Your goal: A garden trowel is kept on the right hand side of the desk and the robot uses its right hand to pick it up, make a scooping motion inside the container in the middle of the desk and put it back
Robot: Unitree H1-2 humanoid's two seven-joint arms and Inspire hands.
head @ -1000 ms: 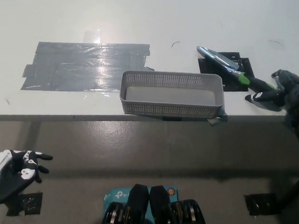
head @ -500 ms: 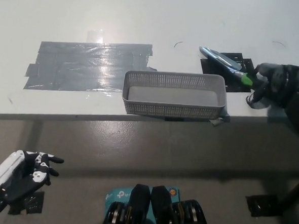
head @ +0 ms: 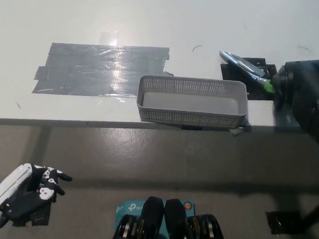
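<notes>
The garden trowel (head: 243,65) lies on a black mat (head: 260,71) at the right of the white desk, its silver blade pointing up-left and its green handle toward the right. My black right hand (head: 297,84) covers the end of the green handle; its fingers are hidden, so I cannot tell whether they are closed on the handle. A grey mesh container (head: 193,101) sits in the middle of the desk at the front edge, with nothing visible inside. My white left hand (head: 28,190) rests low at the bottom left, below the desk, fingers apart and holding nothing.
A wide patch of grey tape (head: 103,68) covers the desk left of the container. The desk's front edge (head: 94,123) runs across the middle of the picture, with grey floor below it. A black floor marker (head: 283,222) lies at the bottom right.
The camera has shifted, moving the whole scene slightly right and down. My right hand has moved left along the handle and now covers its end. The trowel remains on the mat.
</notes>
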